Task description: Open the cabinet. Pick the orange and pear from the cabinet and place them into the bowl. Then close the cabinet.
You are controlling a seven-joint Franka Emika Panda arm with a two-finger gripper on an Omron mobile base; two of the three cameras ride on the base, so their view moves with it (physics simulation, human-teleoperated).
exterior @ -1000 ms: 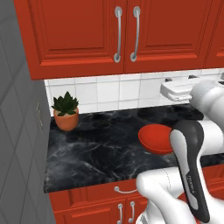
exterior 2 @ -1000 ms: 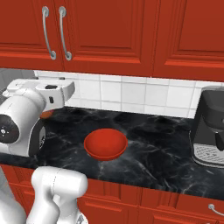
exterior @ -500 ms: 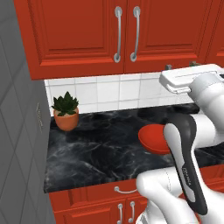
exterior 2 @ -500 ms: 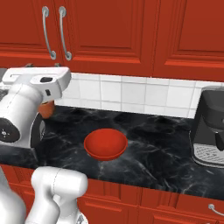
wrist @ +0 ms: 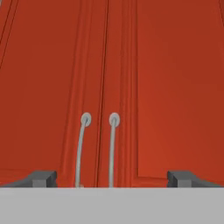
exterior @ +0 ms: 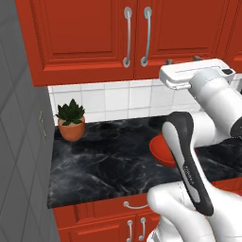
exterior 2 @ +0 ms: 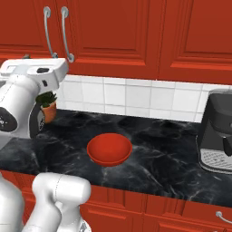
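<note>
Now | tool point(wrist: 112, 178) spread wide, holding nothing | cabinet point(wrist: 153, 87) doors shut | bowl point(exterior 2: 109, 149) on counter

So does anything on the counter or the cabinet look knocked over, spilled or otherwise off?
Nothing stands out. The cabinet doors are shut and level, the bowl sits upright and empty on the counter, and the potted plant stands straight.

bright even rendered light, soft shadows, perhaps slightly blurry.

Kitchen: red cabinet point(exterior: 118, 40), marble counter point(exterior: 108, 160), tiled backsplash point(exterior 2: 136, 97), coffee machine point(exterior 2: 216, 131).
</note>
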